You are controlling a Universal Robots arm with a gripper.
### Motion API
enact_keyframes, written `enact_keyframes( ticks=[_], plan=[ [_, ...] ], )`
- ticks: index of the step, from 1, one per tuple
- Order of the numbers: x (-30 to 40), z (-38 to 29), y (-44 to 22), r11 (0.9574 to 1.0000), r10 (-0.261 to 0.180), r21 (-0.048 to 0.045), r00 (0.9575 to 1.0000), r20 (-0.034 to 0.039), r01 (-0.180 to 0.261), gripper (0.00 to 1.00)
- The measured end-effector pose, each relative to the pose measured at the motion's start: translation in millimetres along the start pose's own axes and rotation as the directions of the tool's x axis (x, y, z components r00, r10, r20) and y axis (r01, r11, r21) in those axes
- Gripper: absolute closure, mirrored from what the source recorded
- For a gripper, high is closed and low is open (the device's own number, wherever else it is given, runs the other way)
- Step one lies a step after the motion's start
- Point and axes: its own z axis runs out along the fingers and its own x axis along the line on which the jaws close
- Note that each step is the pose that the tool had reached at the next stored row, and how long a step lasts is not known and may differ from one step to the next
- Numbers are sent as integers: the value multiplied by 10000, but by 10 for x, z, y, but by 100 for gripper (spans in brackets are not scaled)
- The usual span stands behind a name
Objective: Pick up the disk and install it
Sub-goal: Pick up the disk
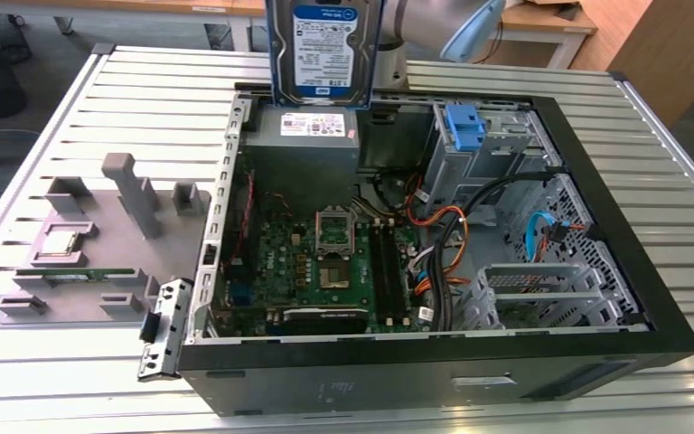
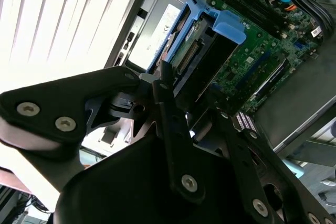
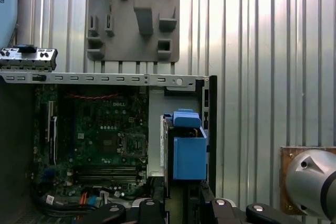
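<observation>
We can read no fine print, neither on the label (image 1: 325,36) of the disk (image 1: 323,52) in the pincer (image 2: 176,90) nor on the sticker (image 1: 312,125) beneath it.

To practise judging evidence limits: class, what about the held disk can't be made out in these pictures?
Exterior view: the disk has its top cut off by the upper edge.
Second wrist view: the gripper covers the disk's near end with its links.
First wrist view: the same links hide the disk's clamped end.

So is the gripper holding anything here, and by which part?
Yes, the disk, hanging upright over the open computer case. In the second wrist view the gripper clamps the end opposite its blue carrier tab.
</observation>
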Motion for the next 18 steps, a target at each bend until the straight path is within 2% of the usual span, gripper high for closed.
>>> enact_keyframes(
  ticks=[8, 18],
  plan=[
    [78, 2, -10, 10000, 0, 1, 10000, 2, 0, 65],
    [101, 3, -20, 10000, 0, 1, 10000, 1, 0, 65]
  ],
)
